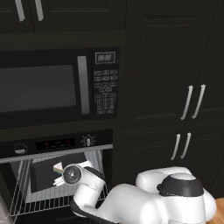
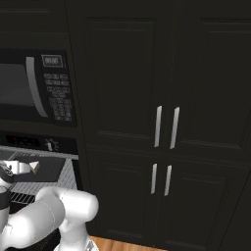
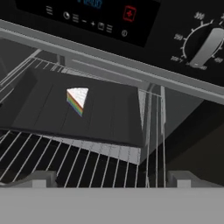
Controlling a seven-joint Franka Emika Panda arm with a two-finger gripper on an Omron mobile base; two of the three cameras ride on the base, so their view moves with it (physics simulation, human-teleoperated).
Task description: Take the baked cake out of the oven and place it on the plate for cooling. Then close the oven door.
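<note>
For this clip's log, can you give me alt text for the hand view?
A small wedge of cake with rainbow layers sits on a dark flat tray on a silver wire rack inside the open oven. Above runs the black control strip with a round knob. The gripper fingertips are spread apart at the bottom, short of the tray.

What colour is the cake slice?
White top, rainbow-striped side layers. The cake shows best in the hand view, on the dark tray.

Dim render overall; the matte black cabinet fronts [image 2: 132,88] swallow detail. Flat, even light, no glare, soft shadow inside the black built-in oven [image 3: 109,26]. Base views low-res, slightly blurred. White glossy robot arm [image 1: 144,199] reads brightest.
</note>
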